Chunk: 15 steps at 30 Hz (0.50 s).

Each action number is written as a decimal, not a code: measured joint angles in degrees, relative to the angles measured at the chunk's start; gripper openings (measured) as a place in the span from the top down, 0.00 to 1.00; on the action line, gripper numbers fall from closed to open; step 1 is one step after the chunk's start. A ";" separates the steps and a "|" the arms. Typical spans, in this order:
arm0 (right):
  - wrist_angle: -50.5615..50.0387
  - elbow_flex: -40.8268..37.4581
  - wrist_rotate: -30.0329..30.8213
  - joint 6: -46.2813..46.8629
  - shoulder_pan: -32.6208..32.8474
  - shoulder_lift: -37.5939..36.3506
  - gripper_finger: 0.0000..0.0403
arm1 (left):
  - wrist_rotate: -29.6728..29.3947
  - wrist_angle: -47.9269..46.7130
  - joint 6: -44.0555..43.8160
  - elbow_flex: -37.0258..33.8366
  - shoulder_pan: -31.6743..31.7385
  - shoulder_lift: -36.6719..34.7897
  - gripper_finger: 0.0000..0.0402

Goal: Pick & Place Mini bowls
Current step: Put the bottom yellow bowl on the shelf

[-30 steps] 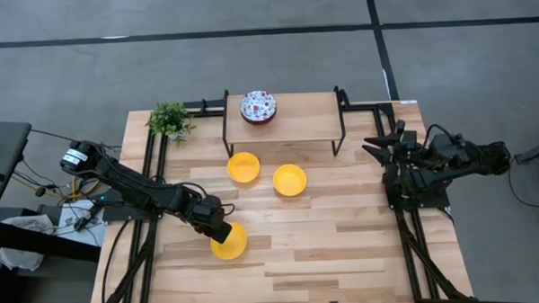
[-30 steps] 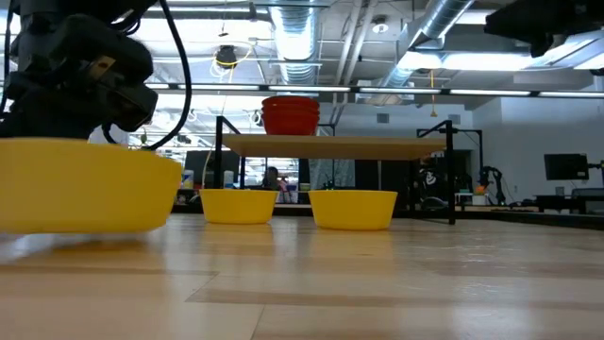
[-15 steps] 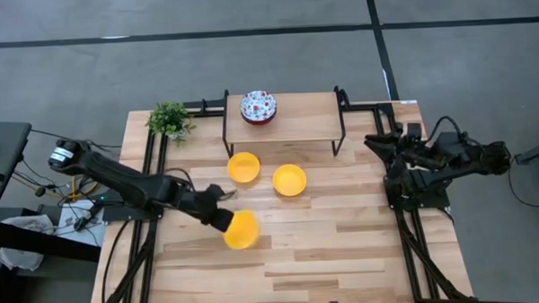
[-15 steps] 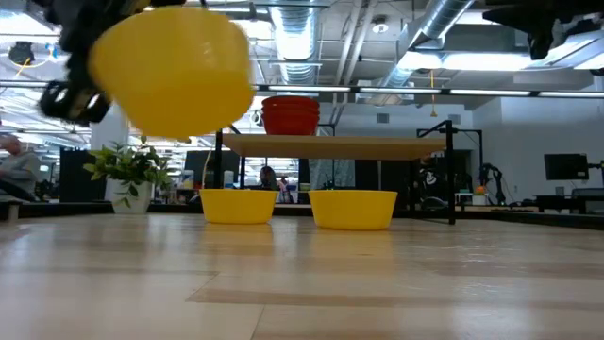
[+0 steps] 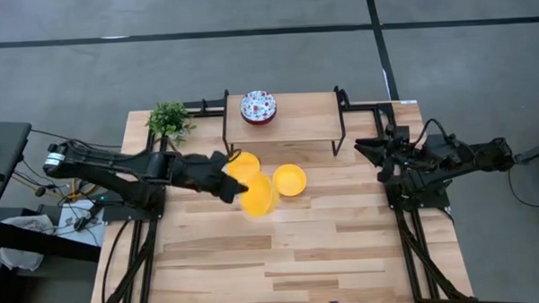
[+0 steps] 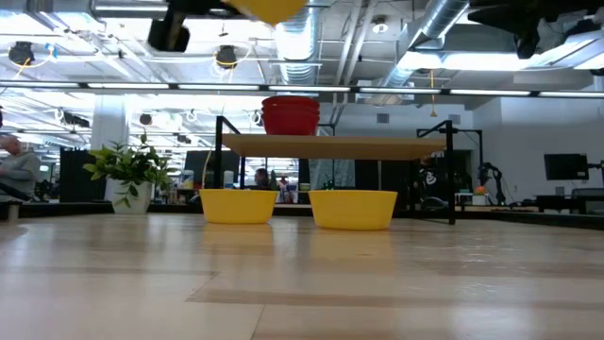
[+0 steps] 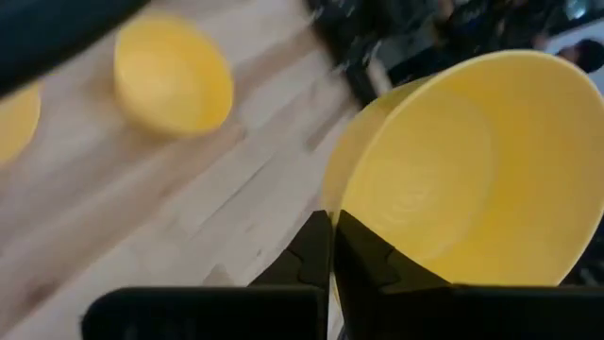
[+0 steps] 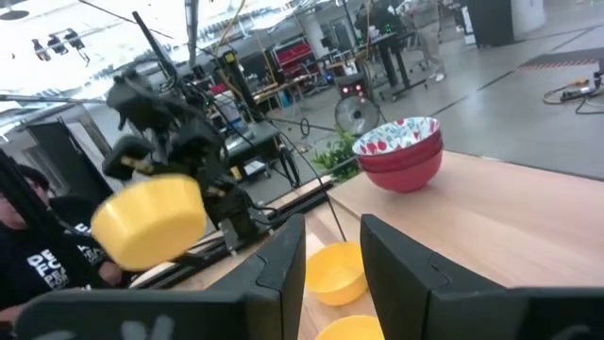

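Note:
My left gripper (image 5: pixel 229 185) is shut on a plain yellow mini bowl (image 5: pixel 258 195), high over the table's middle; only its underside (image 6: pixel 270 8) shows in the low view. Two more yellow bowls (image 5: pixel 289 180) (image 5: pixel 242 161) sit on their bases on the table just in front of the shelf. A stack of white floral bowls with red outsides (image 5: pixel 258 107) (image 8: pixel 401 151) stands on the wooden shelf. My right gripper (image 5: pixel 367 151) hovers open at the table's right edge, holding nothing. My left gripper pinches the yellow bowl's wall at its rim (image 7: pixel 342 200), one finger (image 7: pixel 368 253) inside the bowl and the other (image 7: pixel 307 253) outside. The arm reaches in from the table's left. The bowl (image 8: pixel 149 222) is lifted clear of the table and tilted.
A raised wooden shelf on black metal legs (image 5: pixel 304 123) stands at the far side. A small green plant (image 5: pixel 169 120) sits at the far left corner. Bare wood (image 5: pixel 300 258) stretches across the near half of the table. A person shows in the room beyond (image 6: pixel 11 165).
My left gripper has carried the yellow bowl up from the table's near-left part, where it rested a second ago, toward the far side and right, to above the two other yellow bowls. The bowl is lifted clear and has tipped on the way.

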 joint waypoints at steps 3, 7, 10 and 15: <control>1.61 0.00 0.00 -0.14 0.00 1.18 0.77 | -2.76 0.00 2.40 2.81 0.14 0.02 0.99; 2.68 0.00 0.02 -0.18 0.00 2.33 0.77 | -6.62 0.46 5.62 6.68 0.10 1.08 0.99; 2.70 0.00 0.02 -0.18 -0.09 2.74 0.77 | -8.79 0.79 8.89 10.43 0.11 3.34 0.99; 2.71 0.00 0.06 -0.22 -0.11 2.70 0.77 | -9.03 1.12 15.33 17.52 0.73 9.34 0.99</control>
